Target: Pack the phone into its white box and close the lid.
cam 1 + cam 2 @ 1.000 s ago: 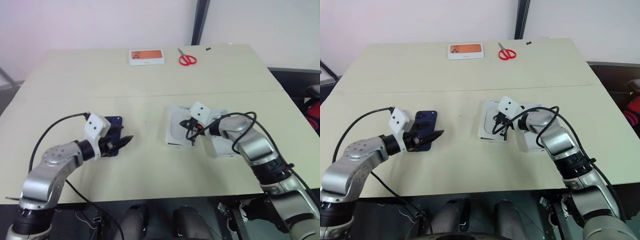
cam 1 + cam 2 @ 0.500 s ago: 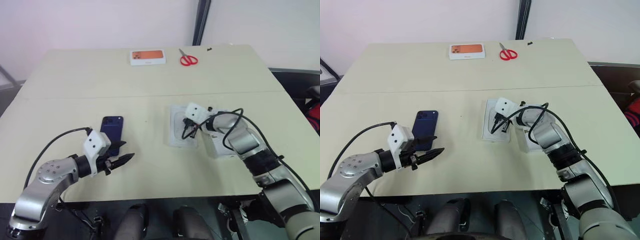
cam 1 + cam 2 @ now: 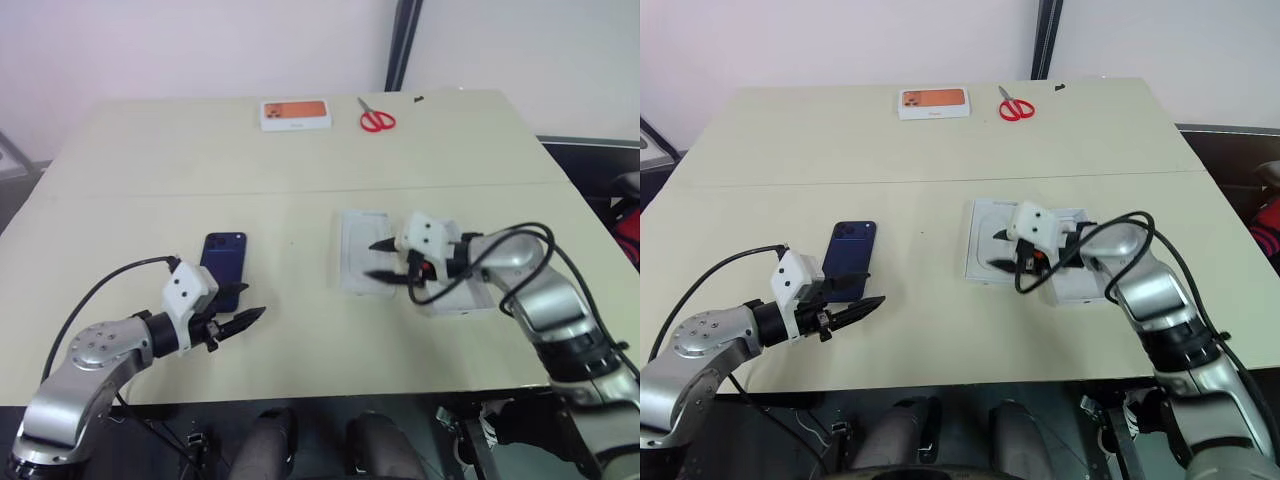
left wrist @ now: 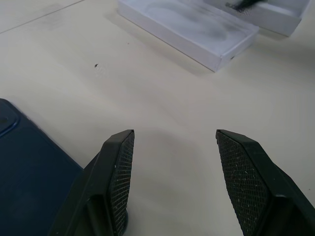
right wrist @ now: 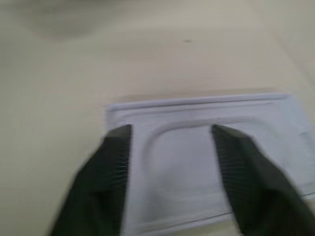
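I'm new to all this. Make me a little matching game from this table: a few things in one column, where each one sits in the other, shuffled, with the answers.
Things:
1. phone
2. white box
3. scissors
4. box with orange print

Places:
A. far edge, toward the robot's right
B. flat on the table by the left gripper
C. far edge, near the middle
D. under the open right gripper

Pairs: 1-B, 2-D, 3-A, 4-C

Beige table (image 3: 300, 160) w/ seam across mid-frame. Top centre: white box with orange print (image 3: 295, 114), red scissors (image 3: 376, 120). Centre-left: phone (image 3: 225, 257) (flat). Centre-right: white box (image 3: 360, 262), lid (image 3: 462, 295) beside it.
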